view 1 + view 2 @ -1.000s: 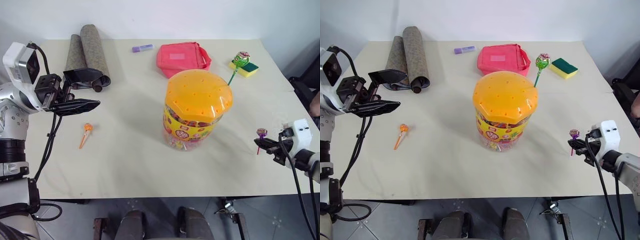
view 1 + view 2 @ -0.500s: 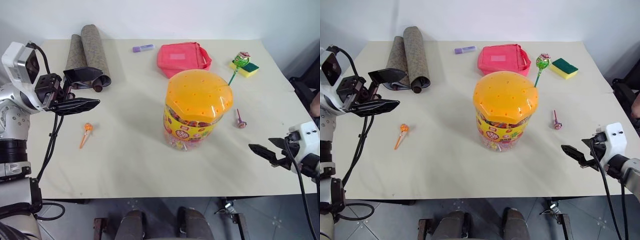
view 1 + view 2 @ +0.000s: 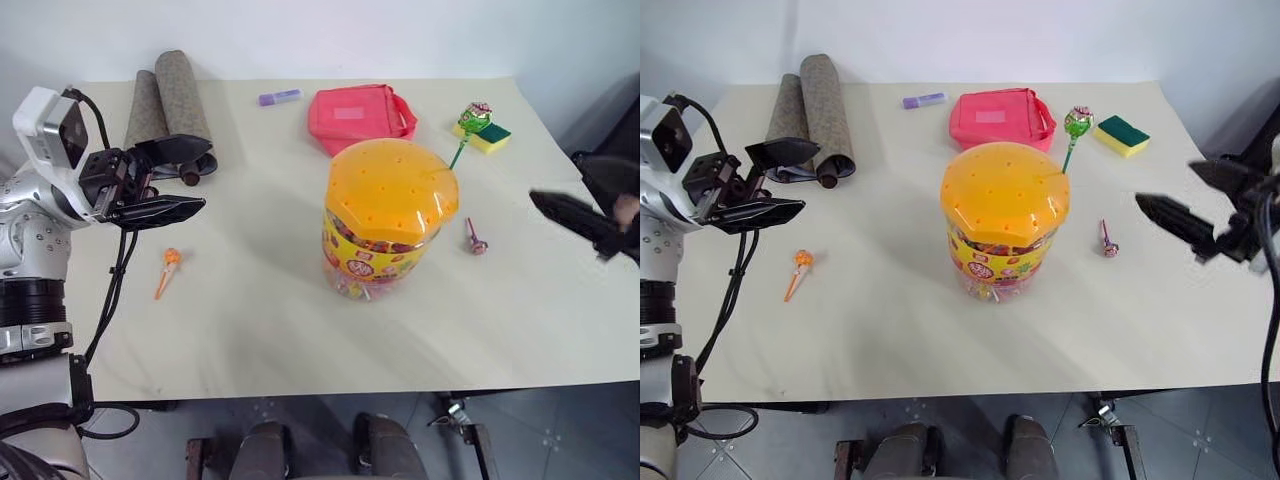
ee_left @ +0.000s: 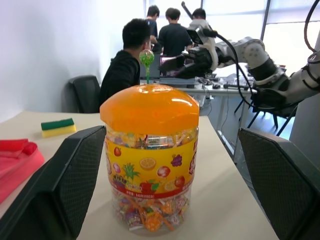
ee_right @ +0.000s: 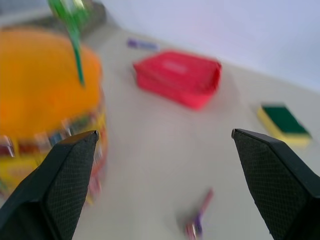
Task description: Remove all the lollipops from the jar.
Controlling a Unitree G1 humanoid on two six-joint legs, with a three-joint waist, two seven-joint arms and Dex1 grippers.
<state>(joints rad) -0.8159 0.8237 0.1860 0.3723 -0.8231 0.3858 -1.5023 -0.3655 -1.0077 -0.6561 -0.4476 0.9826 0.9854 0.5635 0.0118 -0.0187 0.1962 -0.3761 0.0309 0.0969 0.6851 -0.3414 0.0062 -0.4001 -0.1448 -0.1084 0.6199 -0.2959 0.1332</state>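
Both arms raised, left claw & right claw wide open, empty.

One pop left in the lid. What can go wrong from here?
1. The green lollipop stands in the jar lid's far right edge on a thin stick; the open right claw may miss it or knock the jar.
2. The purple lollipop lies on the table beside the jar, under the likely approach path; it could get swept away.
3. The open left claw isn't bracing the jar.
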